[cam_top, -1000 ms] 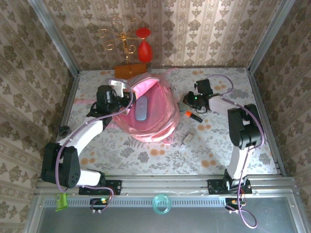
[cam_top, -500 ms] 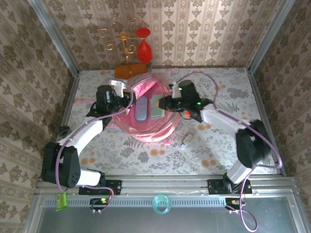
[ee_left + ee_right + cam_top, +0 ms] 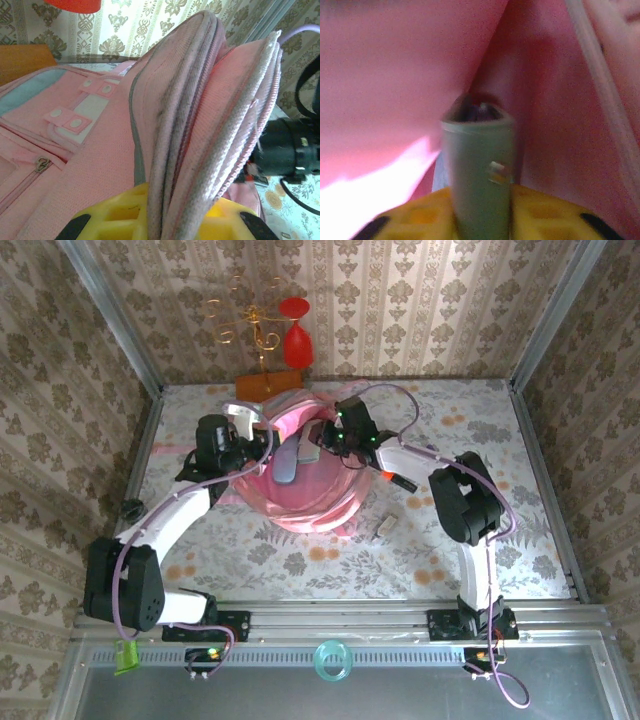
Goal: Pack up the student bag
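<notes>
Damask wallpaper walls (image 3: 420, 300) close three sides of a table (image 3: 480, 540) spread with a floral cloth. The student bag (image 3: 310, 495) lies at the table's middle, towards 12 o'clock, its mouth gaping upward.

The left gripper (image 3: 262, 440) sits at the bag's 10 o'clock rim. In the left wrist view its yellow fingers (image 3: 120, 217) are clamped on bunched folds of the pink rim.

The right gripper (image 3: 318, 440) hangs over the mouth at about 12 o'clock. In its own view a grey-green case (image 3: 477, 160) stands between its fingers (image 3: 415, 215), pink lining all round. Whether they press on it or stand just off it cannot be told. A blue-grey pouch (image 3: 284, 468) lies inside, beside that case.

An orange-capped marker (image 3: 395, 478) lies just beside the bag at 3 o'clock. A small pale object (image 3: 385, 526) is near at 4 o'clock. Bare cloth runs from 5 to 8 o'clock. A gilt stand (image 3: 262, 320) on a wooden block (image 3: 268, 383) stands close behind the bag at 12 o'clock.
</notes>
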Tool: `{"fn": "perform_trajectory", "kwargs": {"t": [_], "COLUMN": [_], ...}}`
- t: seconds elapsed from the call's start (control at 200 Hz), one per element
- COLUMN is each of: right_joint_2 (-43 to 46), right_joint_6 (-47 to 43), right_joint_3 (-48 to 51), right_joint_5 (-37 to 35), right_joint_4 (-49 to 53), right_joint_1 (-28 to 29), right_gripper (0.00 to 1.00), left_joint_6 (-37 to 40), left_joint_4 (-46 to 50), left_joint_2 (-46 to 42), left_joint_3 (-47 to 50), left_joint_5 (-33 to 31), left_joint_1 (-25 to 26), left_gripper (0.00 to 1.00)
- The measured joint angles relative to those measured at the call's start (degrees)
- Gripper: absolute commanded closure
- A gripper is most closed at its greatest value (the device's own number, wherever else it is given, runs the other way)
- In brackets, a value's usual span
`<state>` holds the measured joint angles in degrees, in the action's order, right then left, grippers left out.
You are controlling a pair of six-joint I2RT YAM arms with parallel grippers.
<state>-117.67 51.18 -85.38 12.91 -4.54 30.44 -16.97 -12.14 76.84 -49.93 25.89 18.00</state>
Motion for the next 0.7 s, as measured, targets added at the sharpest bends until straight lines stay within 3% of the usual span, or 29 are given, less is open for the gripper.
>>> {"fn": "perform_trajectory", "kwargs": {"t": [0.17, 0.31, 0.47, 0.565, 0.7], "right_joint_2": [-2.38, 4.15, 18.86, 26.60, 28.39], "right_joint_6": [-2.67, -7.93, -12.81, -14.29, -15.15], "right_joint_3": [-5.25, -0.07, 12.39, 19.15, 23.58], "right_joint_5": [-0.61, 0.98, 2.25, 1.53, -1.36], "right_joint_4": [2.54, 7.65, 12.52, 13.75, 14.45], "right_joint_1": [0.11, 0.04, -0.07, -0.07, -0.42], "right_gripper": [0.35, 0.31, 0.32, 0.37, 0.46], "left_joint_6": [-1.03, -1.05, -1.51, -1.73, -1.92], "left_joint_4": [0.22, 1.66, 1.99, 2.01, 2.36], "left_joint_2": [-1.38, -2.99, -2.99, -2.95, -2.97], "left_joint_3": [0.42, 0.92, 0.92, 0.92, 0.92], "left_joint_5": [-3.89, -7.56, -9.46, -9.81, -10.38], "left_joint_1": [1.60, 2.29, 2.19, 2.19, 2.19], "left_gripper": [1.00, 1.00, 1.00, 1.00, 1.00]}}
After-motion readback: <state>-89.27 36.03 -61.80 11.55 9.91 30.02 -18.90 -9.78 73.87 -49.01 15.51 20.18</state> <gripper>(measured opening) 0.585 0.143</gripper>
